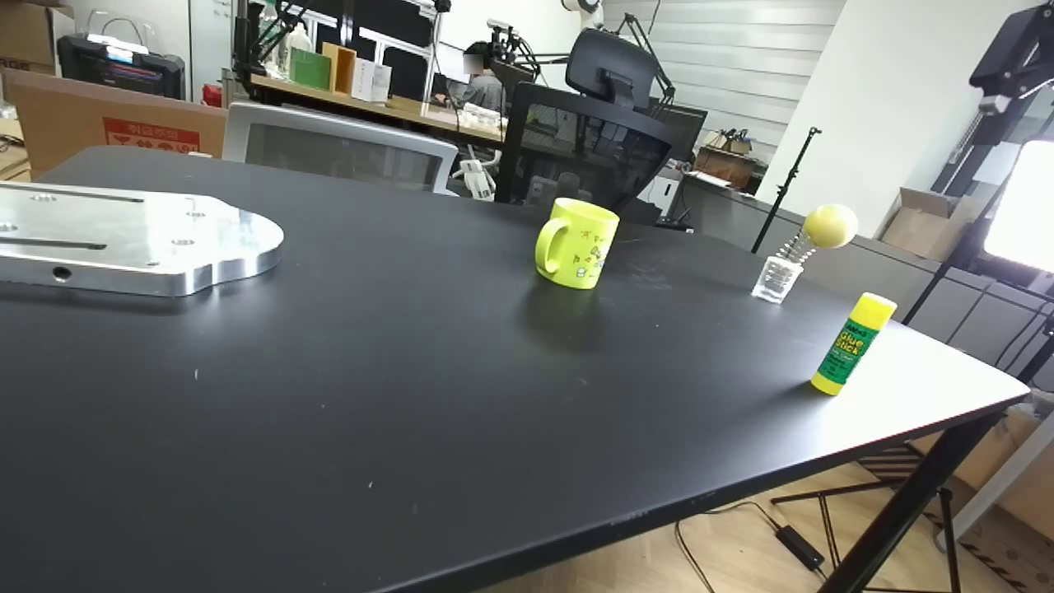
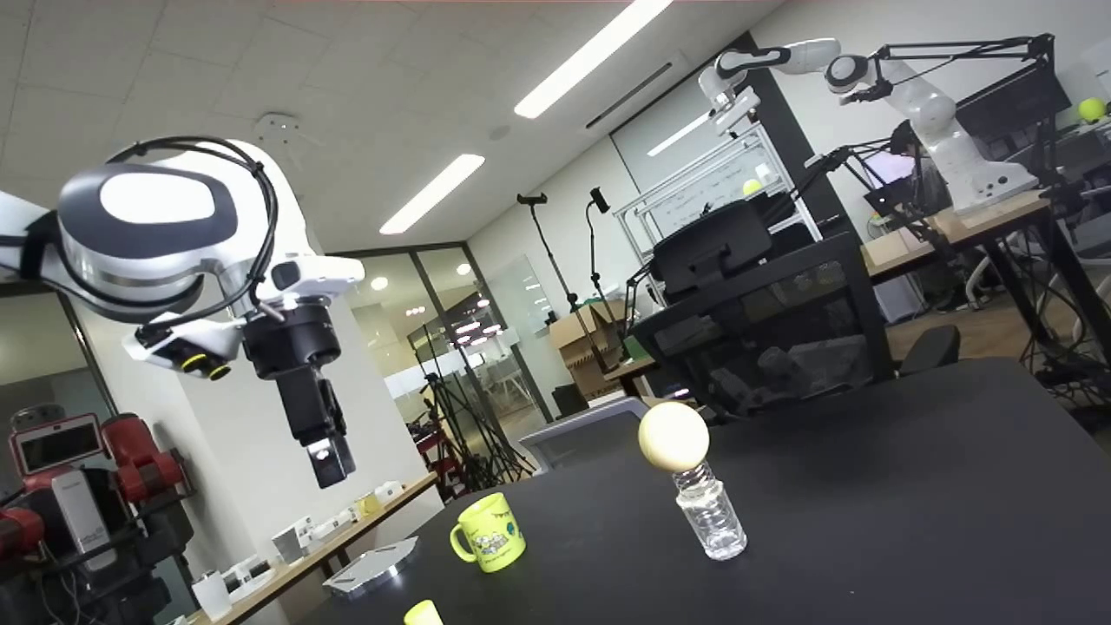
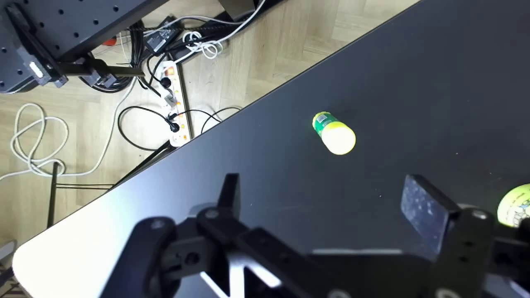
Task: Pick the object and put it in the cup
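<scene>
The object is a yellow glue stick with a green label, standing upright near the table's edge in an exterior view (image 1: 851,350). Only its yellow top shows low in an exterior view (image 2: 423,614), and it stands above the jaws' gap in the wrist view (image 3: 336,134). The cup, a yellow-green mug with a side handle, stands upright in both exterior views (image 1: 583,243) (image 2: 491,533). Its edge shows at the wrist view's right border (image 3: 514,206). My gripper (image 3: 325,200) is wide open and empty. In an exterior view, the gripper (image 2: 330,460) hangs high above the table.
A clear holder (image 1: 777,278) topped by a yellow ball (image 1: 830,226) stands on the black table, beyond the glue stick; it also shows in an exterior view (image 2: 713,521). A silver metal plate (image 1: 140,239) lies at the table's far side from the glue stick. Chairs stand behind.
</scene>
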Robot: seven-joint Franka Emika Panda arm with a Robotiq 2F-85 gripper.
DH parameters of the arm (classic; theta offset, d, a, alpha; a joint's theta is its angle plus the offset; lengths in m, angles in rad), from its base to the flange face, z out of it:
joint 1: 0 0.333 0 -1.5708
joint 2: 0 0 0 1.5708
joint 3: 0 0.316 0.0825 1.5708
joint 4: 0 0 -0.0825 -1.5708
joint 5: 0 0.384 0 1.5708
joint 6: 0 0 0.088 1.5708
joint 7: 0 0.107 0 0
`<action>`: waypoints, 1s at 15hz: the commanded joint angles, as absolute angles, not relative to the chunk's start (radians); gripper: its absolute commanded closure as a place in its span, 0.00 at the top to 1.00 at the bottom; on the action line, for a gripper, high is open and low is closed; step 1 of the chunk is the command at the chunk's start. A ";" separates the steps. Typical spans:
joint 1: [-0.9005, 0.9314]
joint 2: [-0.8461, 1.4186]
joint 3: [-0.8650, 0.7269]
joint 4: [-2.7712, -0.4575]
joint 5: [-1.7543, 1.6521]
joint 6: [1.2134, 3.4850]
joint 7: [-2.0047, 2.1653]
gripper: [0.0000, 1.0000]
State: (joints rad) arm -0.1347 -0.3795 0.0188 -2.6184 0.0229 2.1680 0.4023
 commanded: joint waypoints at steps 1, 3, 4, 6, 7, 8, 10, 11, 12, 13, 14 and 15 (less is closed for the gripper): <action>-0.150 -0.361 0.039 -2.681 0.008 2.290 0.507 1.00; -0.137 -0.364 0.021 -2.668 0.018 2.256 0.440 1.00; -0.136 -0.361 0.021 -2.668 0.018 2.256 0.437 1.00; -0.136 -0.362 0.021 -2.666 0.018 2.256 0.436 1.00; -0.136 -0.362 0.021 -2.666 0.018 2.256 0.436 1.00; -0.136 -0.362 0.021 -2.666 0.018 2.256 0.436 1.00; -0.146 -0.353 0.038 -2.667 0.007 2.282 0.498 1.00; -0.149 -0.337 0.047 -2.663 0.033 2.302 0.568 1.00; -0.161 -0.320 0.066 -2.658 0.016 2.306 0.639 1.00; -0.162 -0.312 0.070 -2.660 0.024 2.327 0.683 1.00; -0.156 -0.306 0.069 -2.672 0.040 2.377 0.718 1.00; -0.154 -0.297 0.072 -2.681 0.044 2.424 0.761 1.00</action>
